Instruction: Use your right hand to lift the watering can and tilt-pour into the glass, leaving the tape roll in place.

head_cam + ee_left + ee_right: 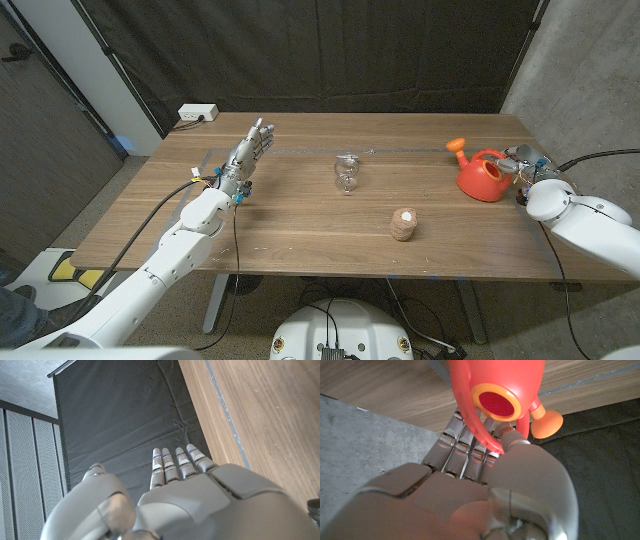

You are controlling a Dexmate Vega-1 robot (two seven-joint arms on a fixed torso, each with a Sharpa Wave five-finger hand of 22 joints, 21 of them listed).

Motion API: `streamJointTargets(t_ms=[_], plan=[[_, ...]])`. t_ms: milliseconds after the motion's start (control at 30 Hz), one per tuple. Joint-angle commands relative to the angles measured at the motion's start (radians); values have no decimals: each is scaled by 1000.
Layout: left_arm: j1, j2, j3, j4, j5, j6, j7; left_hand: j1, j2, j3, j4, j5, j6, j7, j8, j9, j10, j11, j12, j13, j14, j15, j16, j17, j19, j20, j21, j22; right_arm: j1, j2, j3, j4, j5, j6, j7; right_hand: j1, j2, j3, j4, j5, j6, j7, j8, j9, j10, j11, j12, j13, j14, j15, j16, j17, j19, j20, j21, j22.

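**Right hand at the watering can's handle**

A red watering can (482, 178) with an orange spout stands near the right end of the wooden table (300, 235). The right hand (524, 166) is against its handle side; in the right wrist view the fingers (465, 442) reach behind the handle loop and the thumb lies in front of it, though a firm grip cannot be confirmed. A clear glass (346, 173) stands mid-table, well apart from the can. A tape roll (403, 224) sits nearer the front edge, between them. The left hand (246, 157) rests at the far left, fingers straight and pressed together, holding nothing.
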Motion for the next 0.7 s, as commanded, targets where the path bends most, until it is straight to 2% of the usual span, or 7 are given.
streamJointTargets(t_ms=[33,133,267,467,700], plan=[[-1,-1,3,-3,-1,0,0,0,10,-4,6,-2,8,3,-5,3,8,0,-3,4,8,3,-3,3,2,6,0,4,17,-4,-27,-3,-24,-21,-31,25,18,-10,22,-8,66,-7,16,3,62,-14,14,3,62,-133,18,2,38,-126,33,13],[0,-1,3,-5,0,3,4,0,11,-4,6,-2,9,3,-6,3,6,2,-4,4,9,3,-3,3,2,6,0,4,23,3,-31,-2,-27,-26,-41,42,36,-9,30,-10,119,-15,28,6,110,-22,24,2,103,-137,24,1,63,-127,62,24],[3,-1,2,-8,1,4,8,0,11,-5,7,-3,10,3,-6,3,7,4,-4,4,9,3,-3,3,2,6,0,4,31,5,-43,3,-38,-23,-47,69,38,-8,26,-12,138,-16,29,12,140,-32,27,2,151,-142,36,5,86,-127,91,35],[8,2,-1,-14,1,5,12,0,13,-6,7,-4,10,3,-7,3,7,4,-5,4,10,3,-3,3,1,6,-1,4,40,14,-50,3,-42,-28,-53,86,37,-13,26,-14,141,-20,30,24,163,-35,30,4,180,-141,44,9,102,-126,115,45],[14,8,-5,-21,-1,10,15,0,14,-7,8,-5,11,2,-9,3,9,4,-6,4,10,3,-4,3,1,7,-1,4,23,6,-33,-23,-47,-22,-65,86,38,-18,33,-15,142,-19,31,31,171,-36,30,4,191,-138,44,7,109,-126,127,50]])
